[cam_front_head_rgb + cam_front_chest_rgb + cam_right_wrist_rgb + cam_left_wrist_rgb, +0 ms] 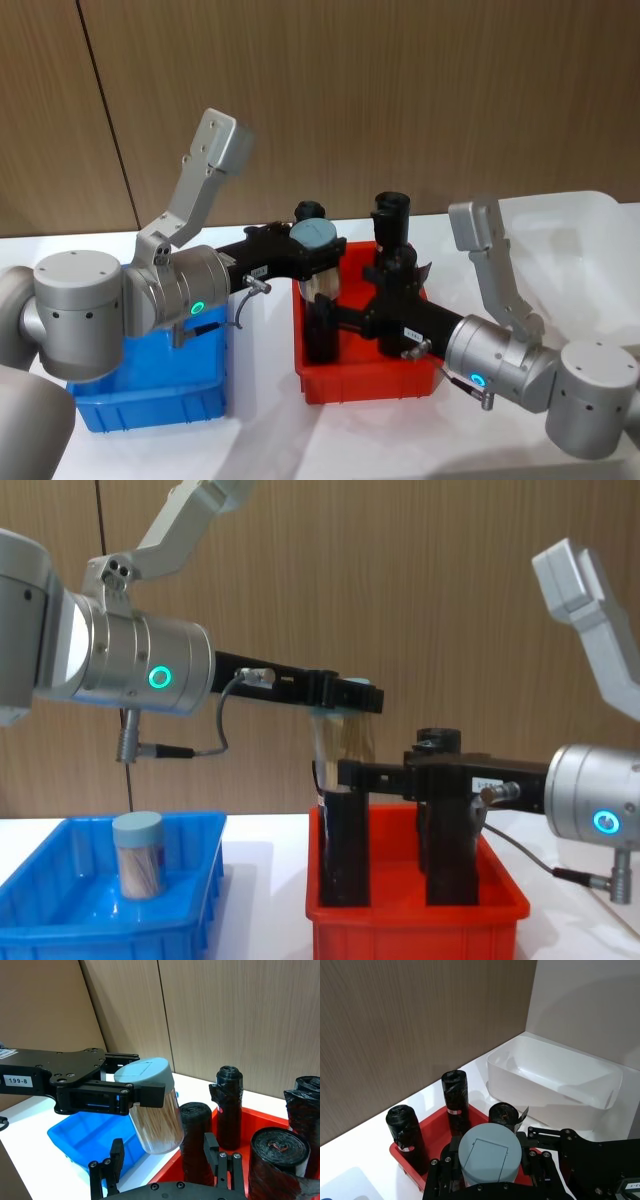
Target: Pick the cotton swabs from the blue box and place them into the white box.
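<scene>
Blue-lidded cotton swabs point(314, 236) are clamped upright by the left gripper point(318, 262) at mid-frame; the white box point(570, 225) lies far right, past the wide-open right gripper point(167, 1155).

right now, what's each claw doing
Left claw: shut on the cotton swab jar.
Right claw: open, one finger on either side of that jar, not gripping it.

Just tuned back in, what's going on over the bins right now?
The left gripper is shut on a cotton swab jar, holding it in the air over the left end of the red bin, partway between the blue box and the white box. The right gripper is open beside the jar's lower part, above the black rolls, possibly for a handover. A second jar stands in the blue box.
</scene>
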Robot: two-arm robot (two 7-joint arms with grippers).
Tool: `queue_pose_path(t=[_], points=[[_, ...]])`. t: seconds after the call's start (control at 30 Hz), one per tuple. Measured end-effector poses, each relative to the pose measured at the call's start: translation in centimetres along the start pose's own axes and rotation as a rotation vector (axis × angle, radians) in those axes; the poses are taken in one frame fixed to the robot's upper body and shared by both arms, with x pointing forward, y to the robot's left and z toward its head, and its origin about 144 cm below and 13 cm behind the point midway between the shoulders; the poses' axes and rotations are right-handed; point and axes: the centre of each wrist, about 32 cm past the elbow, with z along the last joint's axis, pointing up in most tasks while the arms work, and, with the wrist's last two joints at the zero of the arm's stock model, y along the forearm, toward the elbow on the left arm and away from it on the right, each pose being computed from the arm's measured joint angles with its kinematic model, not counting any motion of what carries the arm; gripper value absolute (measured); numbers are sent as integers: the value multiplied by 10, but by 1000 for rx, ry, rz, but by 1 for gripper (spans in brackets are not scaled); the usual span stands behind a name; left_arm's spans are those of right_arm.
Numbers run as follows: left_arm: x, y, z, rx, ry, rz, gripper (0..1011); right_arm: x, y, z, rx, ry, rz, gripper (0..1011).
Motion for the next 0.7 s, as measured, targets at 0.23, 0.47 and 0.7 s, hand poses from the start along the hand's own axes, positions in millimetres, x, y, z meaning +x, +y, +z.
queue_pose_path(t=[0.23, 0.47, 0.7], points=[[0, 0, 0, 0, 0, 0, 669, 1, 7, 1, -4, -4, 5, 1003], [0, 0, 0, 0, 0, 0, 669, 1, 13, 2, -4, -5, 9, 1003], [0, 0, 0, 0, 0, 0, 669, 1, 19, 3, -4, -8, 13, 1003]])
